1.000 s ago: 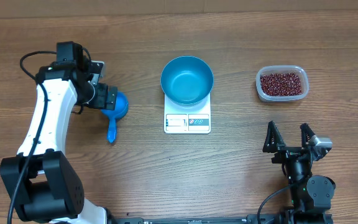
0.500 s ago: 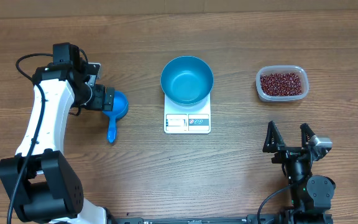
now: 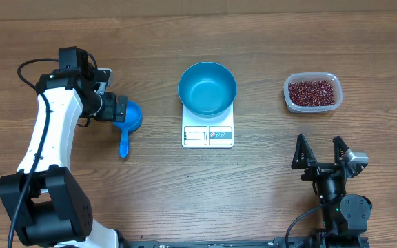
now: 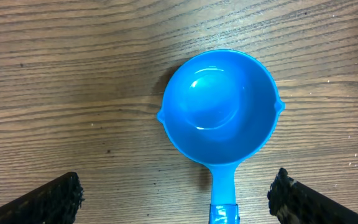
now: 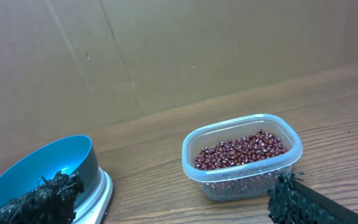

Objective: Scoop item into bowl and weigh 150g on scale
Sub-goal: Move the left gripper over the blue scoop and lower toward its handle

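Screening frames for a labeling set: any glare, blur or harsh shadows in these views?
Overhead: even light, sharp, only soft shadows around the bowl. Left wrist: pale glare patches inside the scoop; left fingertips out of focus. Right wrist: beans crisp, right fingertips blurred.

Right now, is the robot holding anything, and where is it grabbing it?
Nothing. The left gripper hangs open over the scoop; the right gripper is open too.
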